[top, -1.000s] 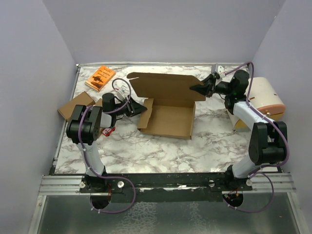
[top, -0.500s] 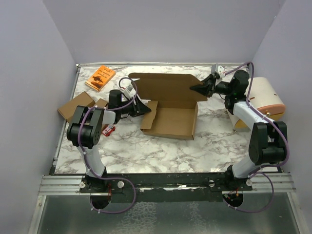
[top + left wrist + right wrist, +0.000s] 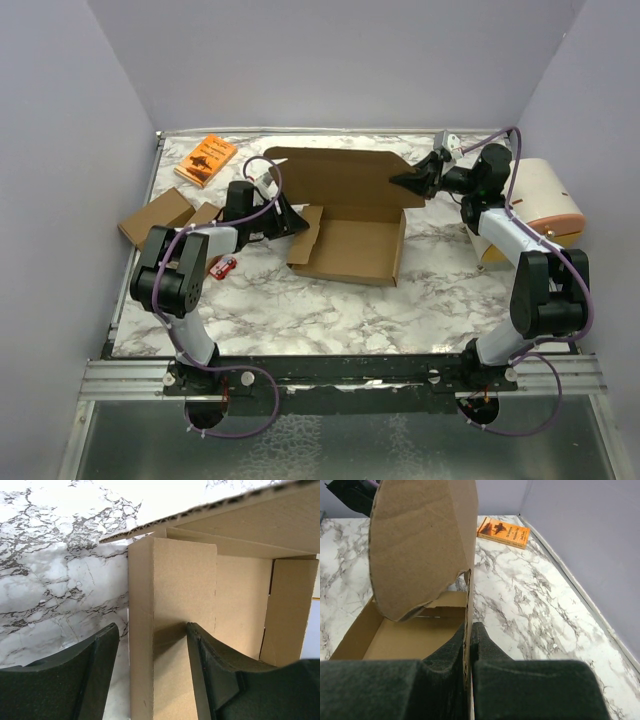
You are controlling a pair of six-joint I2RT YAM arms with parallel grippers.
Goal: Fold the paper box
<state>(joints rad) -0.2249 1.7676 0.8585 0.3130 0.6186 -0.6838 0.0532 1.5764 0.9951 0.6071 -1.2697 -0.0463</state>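
The paper box (image 3: 350, 245) sits in the middle of the table (image 3: 300, 300), its long axis running left to right and its tray open upward. At its left end the left end effector (image 3: 293, 224) is released, fingers apart astride the raised side wall, which lies straight ahead of it. Farther back, the right end effector (image 3: 408, 181) is clenched on the upright lid's right edge.

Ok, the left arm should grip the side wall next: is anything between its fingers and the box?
Nothing visible. The left gripper is open, its fingers either side of the box's left wall, with bare marble outside it. The right gripper is shut on the lid's edge.
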